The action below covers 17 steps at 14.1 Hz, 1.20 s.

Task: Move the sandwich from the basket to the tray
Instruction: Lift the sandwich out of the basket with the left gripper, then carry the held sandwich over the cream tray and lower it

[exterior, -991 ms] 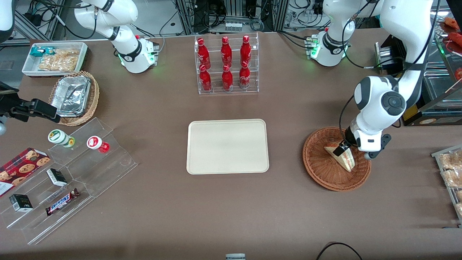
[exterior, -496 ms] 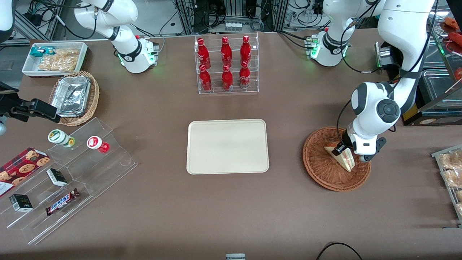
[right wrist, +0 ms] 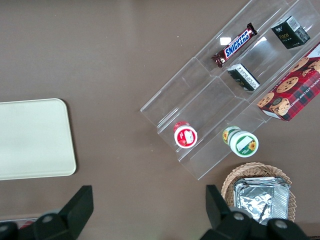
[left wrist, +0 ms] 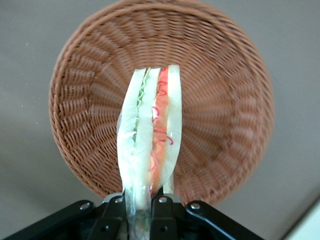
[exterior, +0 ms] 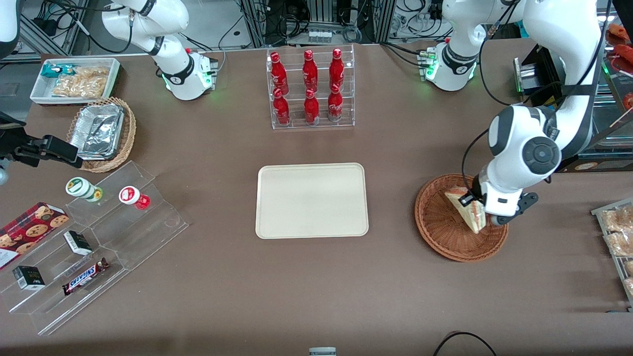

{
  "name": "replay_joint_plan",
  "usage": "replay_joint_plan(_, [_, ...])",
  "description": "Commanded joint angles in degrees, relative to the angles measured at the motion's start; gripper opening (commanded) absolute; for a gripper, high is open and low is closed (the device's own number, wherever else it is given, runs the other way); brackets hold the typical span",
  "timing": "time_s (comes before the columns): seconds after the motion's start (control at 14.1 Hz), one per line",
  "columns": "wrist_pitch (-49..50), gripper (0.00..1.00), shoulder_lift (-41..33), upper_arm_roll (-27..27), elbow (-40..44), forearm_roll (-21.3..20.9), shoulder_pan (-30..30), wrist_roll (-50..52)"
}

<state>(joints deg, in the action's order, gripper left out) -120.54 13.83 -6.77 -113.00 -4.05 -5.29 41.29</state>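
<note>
You see the flat cream-beige rectangular plastic tray (exterior: 311, 200) with rounded corners lying bare in the middle of the brown table (exterior: 316, 282), nearer to the front camera than the clear acrylic rack of red bottles (exterior: 310, 88). The right wrist view catches one rounded end of that tray (right wrist: 35, 138).

Toward the working arm's end of the table sits the round, shallow, reddish-brown woven wicker basket (exterior: 440, 232), well apart from the tray. Over it you find the small triangular wedge of white-bread sandwich (exterior: 465, 208) with its red and green filling, raised off the weave and tilted, one point aimed down at the basket floor.

The left arm's black two-finger gripper (exterior: 471, 201) hangs above the basket, its fingers pinched together on the sandwich's edge. The left wrist view confirms it for you: the gripper (left wrist: 145, 206) squeezes the bread between both pads, the sandwich (left wrist: 150, 135) stands out from it with lettuce and red filling showing along the cut side, and the basket (left wrist: 220, 100) lies below with its weave out of touch with the bread.
</note>
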Motion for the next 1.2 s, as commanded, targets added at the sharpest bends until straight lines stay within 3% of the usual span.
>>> replay_joint_plan(0.0, [3.8,0.13,2.7,0.2,5.9,-1.4,-6.0,-4.4])
replay_joint_plan(0.35, [3.2,0.09,10.2,0.1,13.4,-0.2,-17.1,-3.7])
replay_joint_plan(0.64, [3.0,0.09,18.8,0.1,23.5,7.3,-24.5,-2.5])
replay_joint_plan(1.13, [-3.7,0.08,24.8,0.2,28.0,7.1,-34.6,4.4])
